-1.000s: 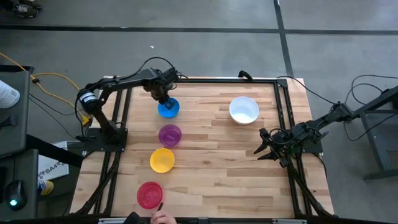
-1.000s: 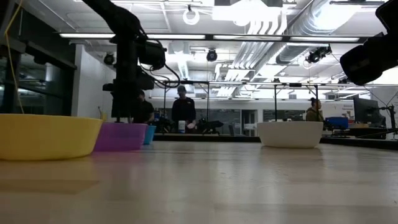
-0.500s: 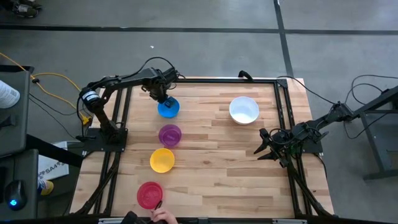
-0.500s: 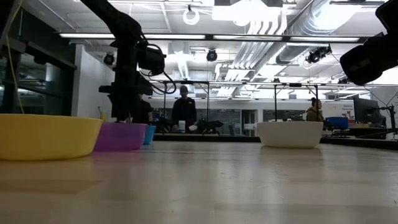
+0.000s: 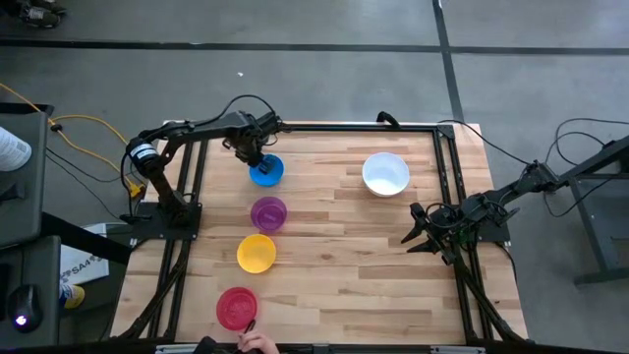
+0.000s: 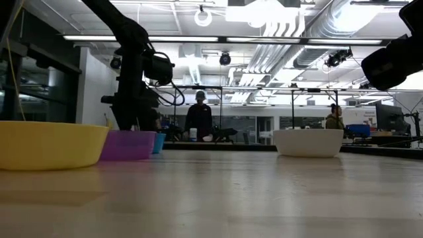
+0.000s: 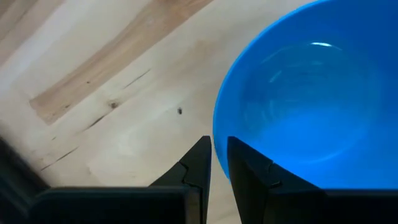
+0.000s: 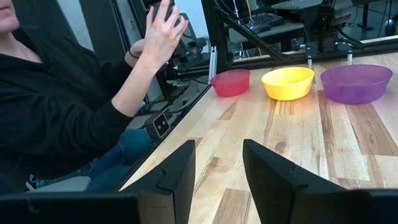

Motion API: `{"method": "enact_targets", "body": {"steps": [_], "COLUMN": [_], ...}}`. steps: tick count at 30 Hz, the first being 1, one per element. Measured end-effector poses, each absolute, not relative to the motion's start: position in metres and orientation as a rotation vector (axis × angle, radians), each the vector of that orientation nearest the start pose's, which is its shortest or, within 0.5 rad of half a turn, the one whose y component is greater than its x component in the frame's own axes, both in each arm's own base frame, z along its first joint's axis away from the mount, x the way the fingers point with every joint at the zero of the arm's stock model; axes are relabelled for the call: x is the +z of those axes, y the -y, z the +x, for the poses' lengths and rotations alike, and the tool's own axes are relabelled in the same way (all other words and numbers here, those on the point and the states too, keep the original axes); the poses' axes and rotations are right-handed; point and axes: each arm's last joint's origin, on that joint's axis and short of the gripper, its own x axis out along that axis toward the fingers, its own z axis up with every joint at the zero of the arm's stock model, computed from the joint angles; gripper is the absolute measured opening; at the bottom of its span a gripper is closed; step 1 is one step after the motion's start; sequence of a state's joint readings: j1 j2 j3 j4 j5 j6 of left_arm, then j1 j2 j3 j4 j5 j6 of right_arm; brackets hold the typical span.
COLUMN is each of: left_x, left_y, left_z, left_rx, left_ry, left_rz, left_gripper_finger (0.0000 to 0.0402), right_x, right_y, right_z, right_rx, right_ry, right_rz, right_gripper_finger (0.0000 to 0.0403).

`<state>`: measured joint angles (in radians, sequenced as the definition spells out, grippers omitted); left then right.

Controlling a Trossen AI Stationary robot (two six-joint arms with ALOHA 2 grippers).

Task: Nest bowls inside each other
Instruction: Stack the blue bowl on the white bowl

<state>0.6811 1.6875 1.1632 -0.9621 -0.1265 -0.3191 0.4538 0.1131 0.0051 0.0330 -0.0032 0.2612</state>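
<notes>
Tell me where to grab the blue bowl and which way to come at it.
Take the blue bowl by its thin rim, coming down from above. It sits upright and open on the table, so one finger can go inside the wall and one outside. The left gripper is already there, its fingers part open just above the rim at the bowl's far-left edge. The right gripper waits open near the table's right edge.

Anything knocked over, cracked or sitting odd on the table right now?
Nothing stands out. All five bowls sit upright and apart: blue bowl, purple bowl, yellow bowl and red bowl in a line, white bowl off to the side. The left gripper is coming down over the blue bowl's rim, part open; the right gripper waits open.
</notes>
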Motion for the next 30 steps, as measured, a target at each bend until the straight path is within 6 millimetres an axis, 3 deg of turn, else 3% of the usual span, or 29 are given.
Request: {"method": "enact_targets", "body": {"steps": [30], "left_x": [0.1911], "left_y": [-0.1934], "left_z": [0.2342], "left_rx": [0.823], "left_ry": [-1.322], "left_rz": [-0.628], "left_gripper_finger": [0.0048], "right_x": [0.1593], "right_y": [-0.0457], "right_z": [0.0936], "right_rx": [0.444], "right_ry": [-0.133], "right_rz": [0.240], "right_gripper_finger": [0.0128]}}
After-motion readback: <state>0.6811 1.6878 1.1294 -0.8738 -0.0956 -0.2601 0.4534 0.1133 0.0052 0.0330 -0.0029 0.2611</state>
